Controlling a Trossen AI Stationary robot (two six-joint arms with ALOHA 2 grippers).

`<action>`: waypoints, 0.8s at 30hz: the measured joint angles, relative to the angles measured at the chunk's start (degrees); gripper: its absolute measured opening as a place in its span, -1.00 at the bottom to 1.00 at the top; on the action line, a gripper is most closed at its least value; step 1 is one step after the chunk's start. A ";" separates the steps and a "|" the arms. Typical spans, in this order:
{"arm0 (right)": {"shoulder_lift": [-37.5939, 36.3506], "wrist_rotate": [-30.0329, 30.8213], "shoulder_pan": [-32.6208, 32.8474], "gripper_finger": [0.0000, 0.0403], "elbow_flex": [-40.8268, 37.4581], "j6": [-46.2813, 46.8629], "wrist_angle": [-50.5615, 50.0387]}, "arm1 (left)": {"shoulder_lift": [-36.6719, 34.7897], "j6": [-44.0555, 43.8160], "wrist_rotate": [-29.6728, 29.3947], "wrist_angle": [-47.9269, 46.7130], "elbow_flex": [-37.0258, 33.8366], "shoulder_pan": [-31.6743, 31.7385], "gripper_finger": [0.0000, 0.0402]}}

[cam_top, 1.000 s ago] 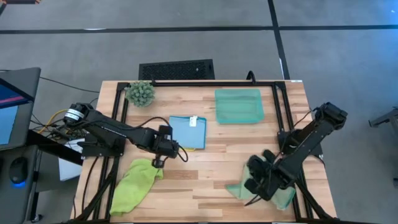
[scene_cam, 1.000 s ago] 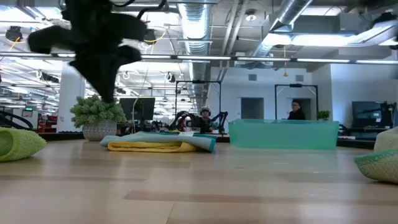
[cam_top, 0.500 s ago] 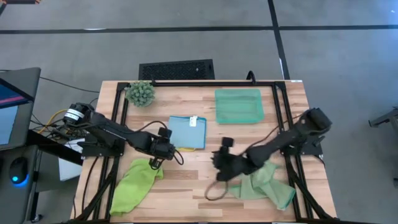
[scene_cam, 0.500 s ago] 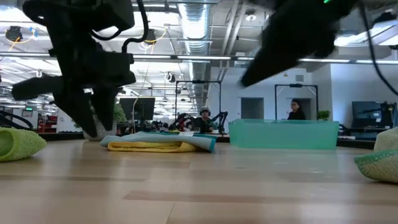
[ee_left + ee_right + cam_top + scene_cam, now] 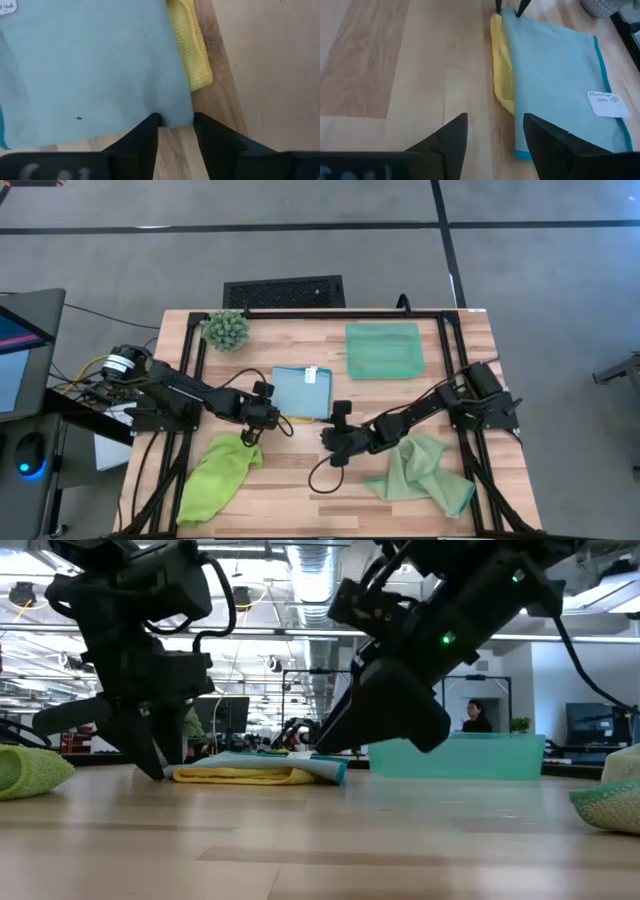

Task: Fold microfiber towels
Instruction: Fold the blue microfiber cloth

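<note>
While two cloths lie folded and stacked mid-way across the pale wooden tabletop (image 5: pixel 300 480), the flat light blue microfiber towel (image 5: pixel 302 391) atop the yellow microfiber towel (image 5: pixel 192 50), two remain crumpled near the front edge: the lime green microfiber towel (image 5: pixel 217 476) and the pale sage green microfiber towel (image 5: pixel 420 471). So roughly half looks done.

Both arms reach the stack. The left end effector (image 5: pixel 175 131) stands narrowly parted at the blue corner; the right end effector (image 5: pixel 492 132) stands wide, empty.

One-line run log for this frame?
left pincer: open at light blue towel corner | right pincer: open, facing the stack | yellow towel: underneath
</note>
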 joint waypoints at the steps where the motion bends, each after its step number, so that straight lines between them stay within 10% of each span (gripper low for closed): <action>1: -0.02 -0.16 -0.14 0.05 0.02 -0.02 0.12 | 0.00 -0.09 0.13 0.11 0.00 0.10 -0.43; 14: 5.03 -2.34 -5.08 -0.05 0.11 3.81 2.41 | 0.17 -2.21 1.21 1.09 -0.07 0.36 -0.96; 24: 6.96 3.84 -4.29 -0.20 0.59 6.82 0.35 | 0.20 -2.24 1.17 0.82 -0.07 0.39 -0.99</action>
